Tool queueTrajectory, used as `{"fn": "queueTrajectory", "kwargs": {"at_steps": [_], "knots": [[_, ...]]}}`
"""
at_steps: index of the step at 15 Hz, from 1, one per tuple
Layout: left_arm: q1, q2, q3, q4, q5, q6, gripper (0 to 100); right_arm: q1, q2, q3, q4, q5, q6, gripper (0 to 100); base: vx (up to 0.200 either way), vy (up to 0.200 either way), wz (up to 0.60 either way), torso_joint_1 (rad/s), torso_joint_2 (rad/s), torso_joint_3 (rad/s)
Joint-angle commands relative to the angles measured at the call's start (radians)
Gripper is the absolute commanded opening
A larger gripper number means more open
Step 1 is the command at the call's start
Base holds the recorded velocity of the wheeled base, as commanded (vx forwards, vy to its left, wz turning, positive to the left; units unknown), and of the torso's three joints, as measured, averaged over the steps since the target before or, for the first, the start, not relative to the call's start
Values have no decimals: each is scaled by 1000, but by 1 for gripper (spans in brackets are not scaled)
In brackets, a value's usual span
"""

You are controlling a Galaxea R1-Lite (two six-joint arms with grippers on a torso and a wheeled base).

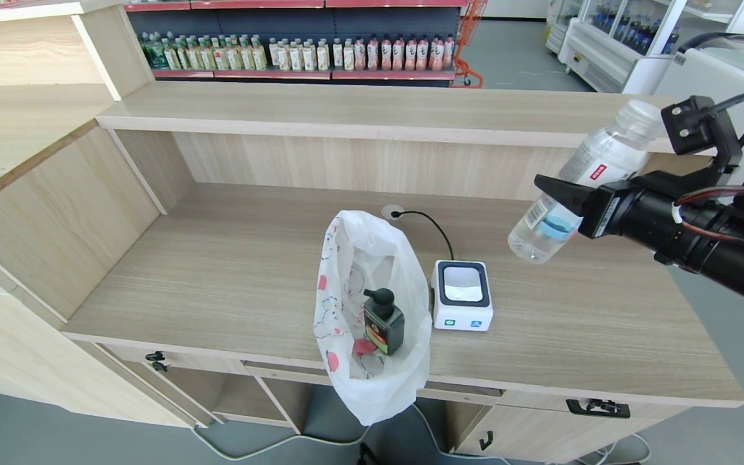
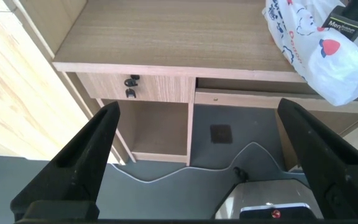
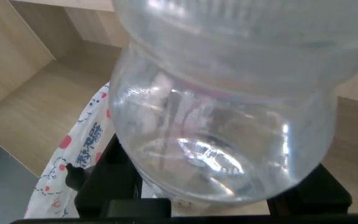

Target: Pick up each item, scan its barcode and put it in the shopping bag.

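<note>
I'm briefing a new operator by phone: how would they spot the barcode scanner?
On the wooden counter, look just right of the white shopping bag. The scanner is the small white box with a dark-framed window on top, trailing a black cable.

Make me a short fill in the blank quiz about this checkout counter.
The right claw holds a clear ____ tilted above the counter.
Inside the shopping bag sits a ____ pump dispenser.
The scanner sits to the robot's ____ of the bag.
The left claw is ____.
Missing words: bottle, black, right, open.
</note>
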Motion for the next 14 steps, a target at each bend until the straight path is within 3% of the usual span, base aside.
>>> {"fn": "queueTrajectory", "kwargs": {"at_steps": [1,4,8,10,12,14], "knots": [[0,0,0,0,0,1,100,3,22,1,-3,1,0,0,0,200,0,-7,-12,7],[0,0,0,0,0,1,100,5,78,-25,-26,2,0,0,0,200,0,17,9,-2],[0,0,0,0,0,1,100,23,186,-71,-82,5,-14,0,0,0,0,0,0,0],[0,0,0,0,0,1,100,23,263,-64,-203,10,-34,0,0,0,0,0,0,0],[0,0,0,0,0,1,100,23,325,-59,-326,74,-46,0,0,0,0,0,0,0],[0,0,0,0,0,1,100,25,355,-70,-358,123,-49,0,0,0,0,0,0,0]]}}
